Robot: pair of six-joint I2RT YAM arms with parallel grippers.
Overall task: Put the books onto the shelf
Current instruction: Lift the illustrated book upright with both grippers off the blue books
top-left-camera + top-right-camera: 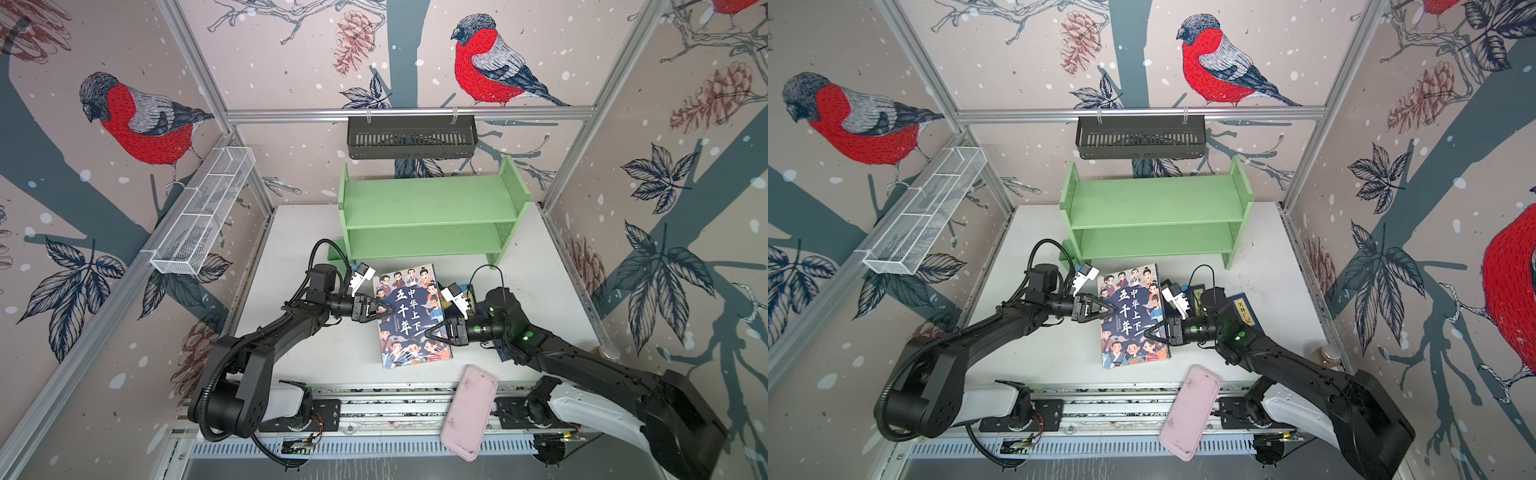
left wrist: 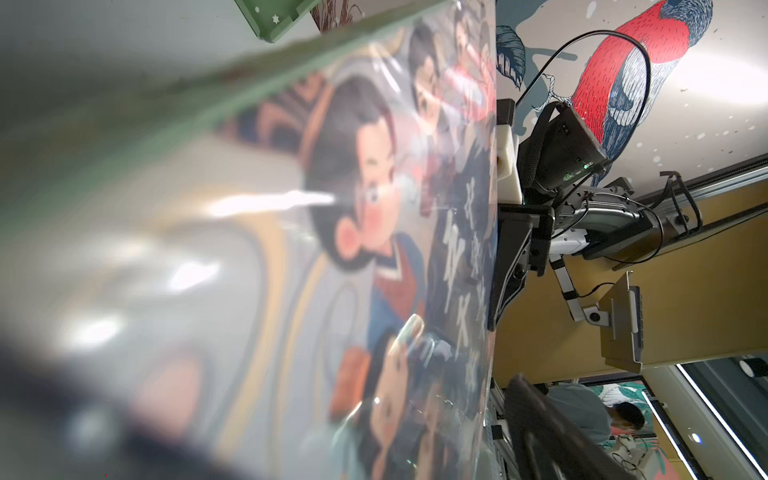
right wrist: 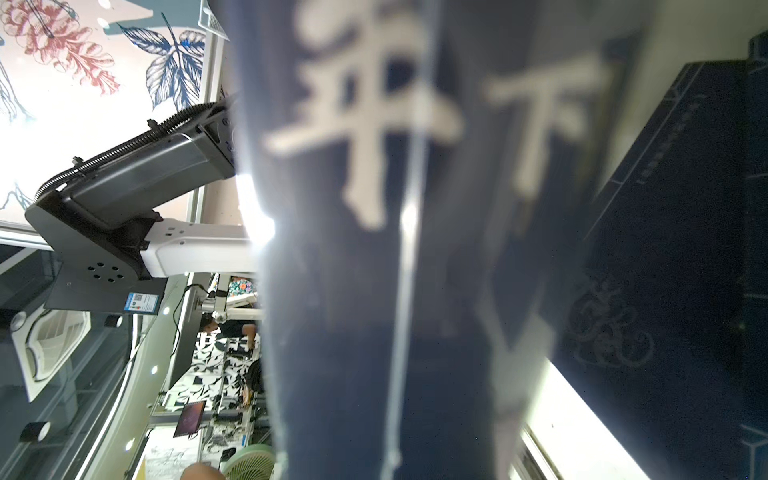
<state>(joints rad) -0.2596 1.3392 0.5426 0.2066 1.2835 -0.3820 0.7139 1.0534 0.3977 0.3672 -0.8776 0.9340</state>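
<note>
clock: read in both top views from the cartoon book [image 1: 407,316], 12 on the far side
pink case [image 1: 469,411]: one, at 5 o'clock, lying across the near edge of the table [image 1: 286,245]
left gripper [image 1: 388,309]: one, at 9 o'clock, tip over the book's left edge; in the left wrist view its fingers [image 2: 565,428] stand wide apart, gripping nothing
right gripper [image 1: 428,332]: one, at 4 o'clock, tip over the cover near its right edge; gap and grip cannot be told
cartoon book: one, cover up, mid-table between the two grippers
navy books [image 1: 1246,311]: a pile at 3 o'clock, partly under the right arm [image 1: 561,357] and the cartoon book; two yellow labels show, full count unclear
shelf [image 1: 428,199]: one, two tiers, at 12 o'clock, just beyond the books
white wire basket [image 1: 203,216]: one, hung high at 10 o'clock
black basket [image 1: 411,137]: one, hung at 12 o'clock, above the shelf
</note>
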